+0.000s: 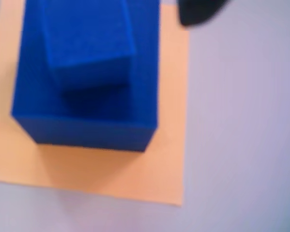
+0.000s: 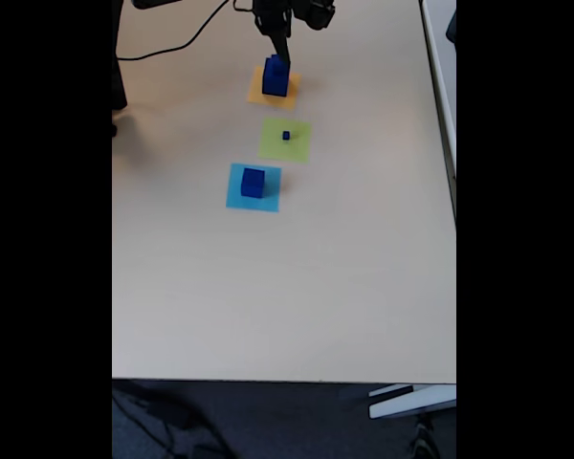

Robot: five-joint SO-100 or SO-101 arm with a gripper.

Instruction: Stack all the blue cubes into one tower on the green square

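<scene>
With the end effector (image 2: 280, 54), open, though how far and whether it is still moving are impossible to judge, poised over two blue cubes (image 1: 87, 72) stacked on the orange square (image 1: 169, 164), not the green square (image 2: 297, 145), a nudge risked toppling them.

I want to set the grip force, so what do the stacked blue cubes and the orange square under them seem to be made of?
The blue cubes look like foam or another soft matte material: the wrist view shows a finely grained, glare-free surface, though blur leaves this open. The orange square looks like thin paper or card, flat and matte with a sharp edge.

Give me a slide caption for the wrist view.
Smaller blue cube stacked on larger blue cube, both on the orange square.
</scene>
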